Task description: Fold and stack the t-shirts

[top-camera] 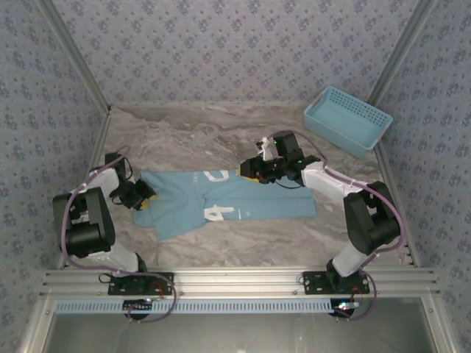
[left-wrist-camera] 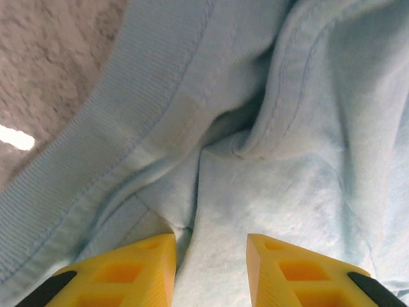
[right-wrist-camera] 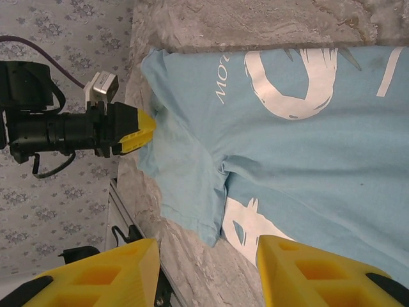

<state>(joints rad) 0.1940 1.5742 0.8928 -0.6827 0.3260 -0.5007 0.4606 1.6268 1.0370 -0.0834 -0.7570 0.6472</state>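
A sky-blue t-shirt (top-camera: 250,202) lies spread across the middle of the table, its white lettering (top-camera: 219,213) facing up. My left gripper (top-camera: 145,197) is down at the shirt's left end. In the left wrist view its yellow fingers (left-wrist-camera: 147,268) stand apart, with rumpled cloth (left-wrist-camera: 287,160) between them beside the ribbed collar (left-wrist-camera: 108,141). My right gripper (top-camera: 254,170) hovers open over the shirt's far edge with nothing between its fingers. Its wrist view looks along the t-shirt (right-wrist-camera: 307,160) to the left gripper (right-wrist-camera: 144,131) touching the far end.
A light-blue lattice basket (top-camera: 347,120) stands at the back right corner. The marbled table (top-camera: 184,136) has bare room behind and in front of the shirt. An aluminium rail (top-camera: 235,283) runs along the near edge, and patterned walls close in the sides.
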